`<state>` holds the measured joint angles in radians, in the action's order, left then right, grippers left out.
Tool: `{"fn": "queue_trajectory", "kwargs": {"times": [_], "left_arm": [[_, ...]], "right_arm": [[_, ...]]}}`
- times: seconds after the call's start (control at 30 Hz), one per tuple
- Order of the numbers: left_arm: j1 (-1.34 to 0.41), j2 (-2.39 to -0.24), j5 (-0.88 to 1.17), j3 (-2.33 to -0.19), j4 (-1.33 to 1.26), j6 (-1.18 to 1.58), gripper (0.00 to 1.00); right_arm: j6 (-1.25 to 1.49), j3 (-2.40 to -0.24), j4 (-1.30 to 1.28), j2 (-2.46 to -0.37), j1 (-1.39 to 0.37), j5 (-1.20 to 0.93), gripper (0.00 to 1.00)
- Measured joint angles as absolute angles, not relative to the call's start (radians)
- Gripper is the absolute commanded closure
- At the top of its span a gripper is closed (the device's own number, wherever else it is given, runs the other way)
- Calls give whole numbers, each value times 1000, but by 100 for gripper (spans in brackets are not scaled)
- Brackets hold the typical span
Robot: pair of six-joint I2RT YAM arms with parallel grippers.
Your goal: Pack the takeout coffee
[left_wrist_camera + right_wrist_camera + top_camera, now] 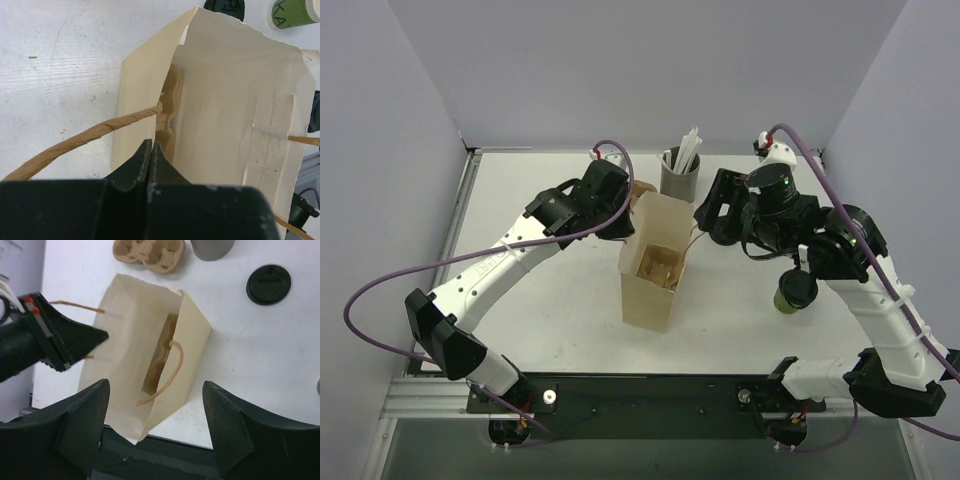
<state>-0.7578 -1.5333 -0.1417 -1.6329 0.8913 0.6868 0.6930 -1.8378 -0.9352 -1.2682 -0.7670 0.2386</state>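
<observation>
**Cup waits outside while both arms tend the bag**

The green cup (795, 292) stands on the table (560, 330) at about 3 o'clock from the paper bag (648, 300). It is well apart from the bag and partly under the right arm, so its top is hard to read from above. The left wrist view catches only a cut-off slice of it in the frame's corner. The black lid (268, 284) lies flat on the table by itself — not on the cup — and in the top view the right arm hides it.

The bag stands upright with its mouth spread and a brown cup carrier (157, 360) down inside. The left gripper (151, 152), at 10 o'clock of the mouth, is fully closed. It appears to pinch the bag's rim beside a twisted handle (100, 131), probably to hold the mouth open and stop the bag tipping. The right gripper (155, 387) hovers above the mouth at 2 o'clock, fingers spread wide and holding nothing.

A second carrier (149, 252) and the grey straw cup (680, 178) sit at 12 o'clock, both cropped in the right wrist view.
</observation>
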Motion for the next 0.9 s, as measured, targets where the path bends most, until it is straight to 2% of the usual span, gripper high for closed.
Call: {"fn": "queue_trajectory", "kwargs": {"times": [0.27, 0.47, 0.57, 0.6, 0.67, 0.7, 0.77, 0.9], "left_arm": [[-784, -1536, -180, -1645, 905, 704, 100], [-794, -1552, -192, -1703, 952, 677, 100], [-796, -1572, -199, -1744, 987, 647, 100], [-796, -1577, -202, -1753, 997, 638, 100], [-796, -1585, -206, -1762, 1015, 617, 100], [-796, -1588, -206, -1765, 1023, 609, 100], [-796, -1594, -206, -1768, 1045, 588, 100], [-797, -1626, -238, -1824, 1106, 530, 100]], "right_arm": [[815, -1716, -1042, -1293, -920, 313, 33], [848, -1712, -1068, -1409, -945, 355, 39], [848, -1727, -1084, -1489, -945, 377, 54], [847, -1732, -1087, -1515, -945, 382, 64], [843, -1738, -1091, -1556, -945, 394, 74], [842, -1738, -1092, -1572, -944, 400, 87], [835, -1742, -1099, -1595, -941, 407, 98], [829, -1788, -1116, -1626, -935, 427, 100]]}}
